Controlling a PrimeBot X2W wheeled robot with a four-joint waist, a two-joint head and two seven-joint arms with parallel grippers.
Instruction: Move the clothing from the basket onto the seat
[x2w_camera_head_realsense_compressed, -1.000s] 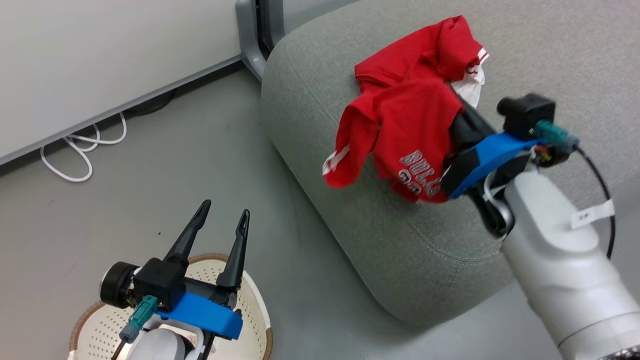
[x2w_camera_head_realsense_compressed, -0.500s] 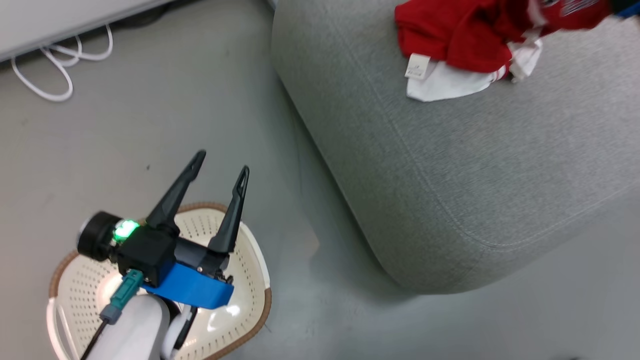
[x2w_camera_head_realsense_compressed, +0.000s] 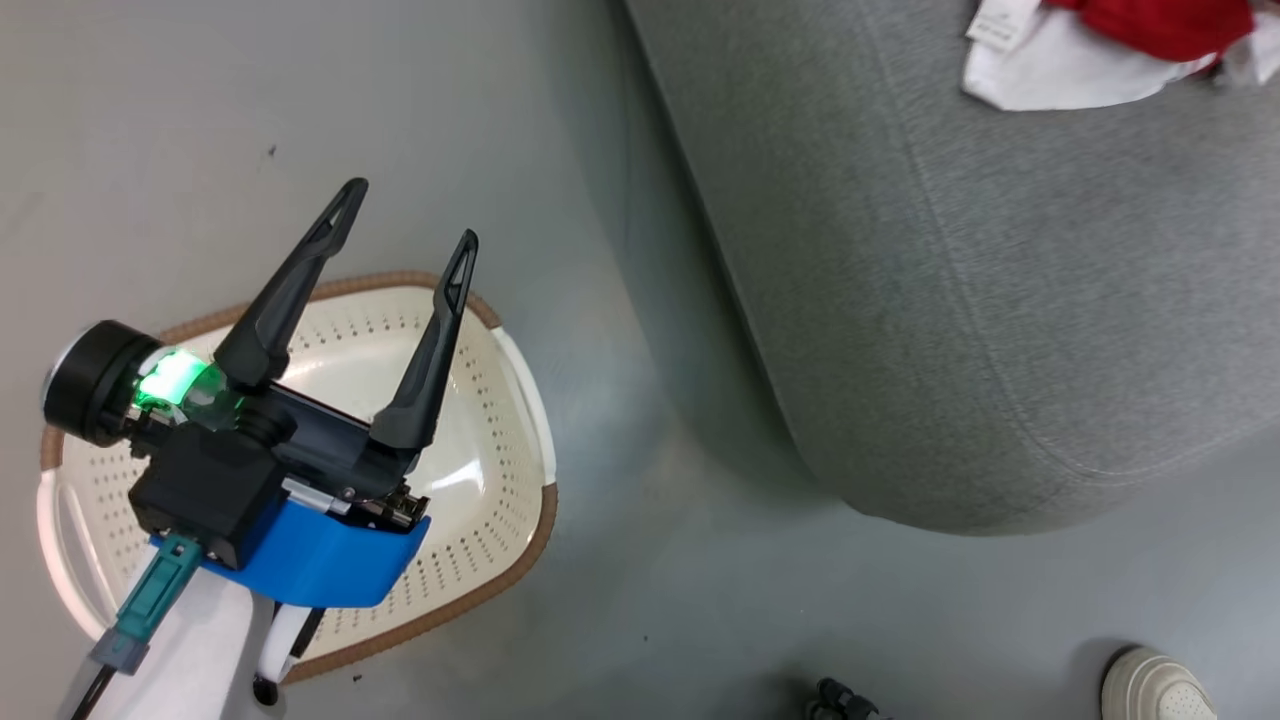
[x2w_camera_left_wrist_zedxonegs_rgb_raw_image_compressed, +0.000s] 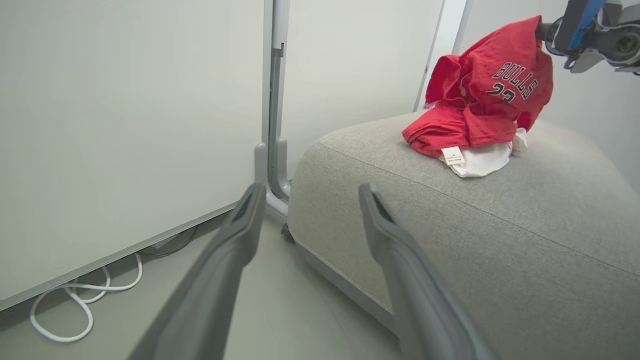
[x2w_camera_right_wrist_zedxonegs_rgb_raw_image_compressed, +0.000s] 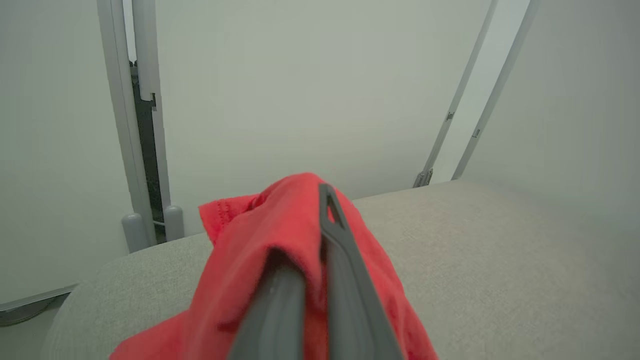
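Left pincer (x2w_camera_head_realsense_compressed: 410, 212) fingers spread apart, hovering over the basket (x2w_camera_head_realsense_compressed: 530, 480) on the floor. To the right is the grey seat (x2w_camera_head_realsense_compressed: 950, 300), with the red clothing (x2w_camera_left_wrist_zedxonegs_rgb_raw_image_compressed: 480, 110) heaped on top. Right pincer (x2w_camera_right_wrist_zedxonegs_rgb_raw_image_compressed: 322, 220) is clamped on the BULLS piece, holding it up over the heap.

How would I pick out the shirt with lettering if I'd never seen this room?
Find the big grey seat. At its far end, the shirt is the red piece lifted highest. It alone bears "BULLS" in black-and-white letters; the red garment beneath it rests on the seat, showing white lining and a tag.
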